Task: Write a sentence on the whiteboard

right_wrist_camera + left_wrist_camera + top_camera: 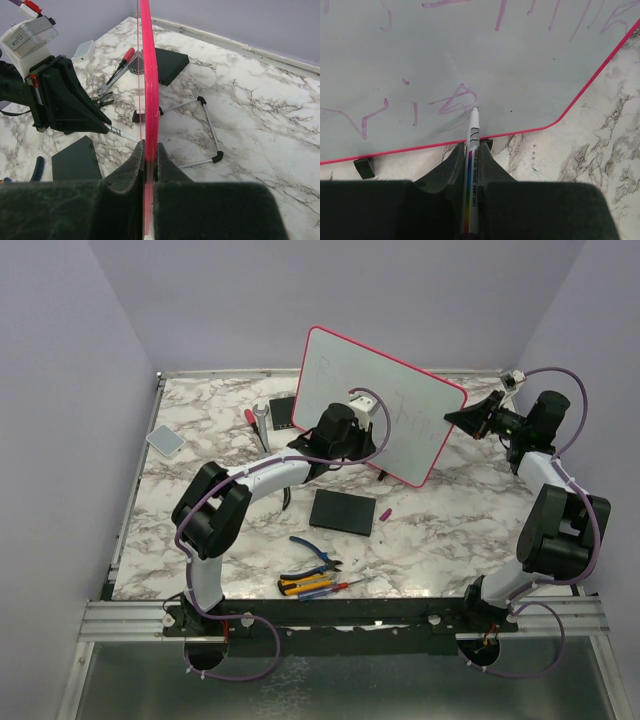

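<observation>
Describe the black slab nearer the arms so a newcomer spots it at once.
Find the whiteboard, the big pink-framed board standing mid-table. In front of it, toward the arm bases, lies a flat black square slab with a small pink piece beside its right edge. The other black slab sits behind the board's left side; this one lies in the open.

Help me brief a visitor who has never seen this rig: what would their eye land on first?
The pink-framed whiteboard stands tilted at the back of the marble table, the biggest thing in view. The left gripper is shut on a marker whose tip is at the board's surface near its lower edge, beside pinkish handwritten lettering. The right gripper is clamped on the board's right edge.
</observation>
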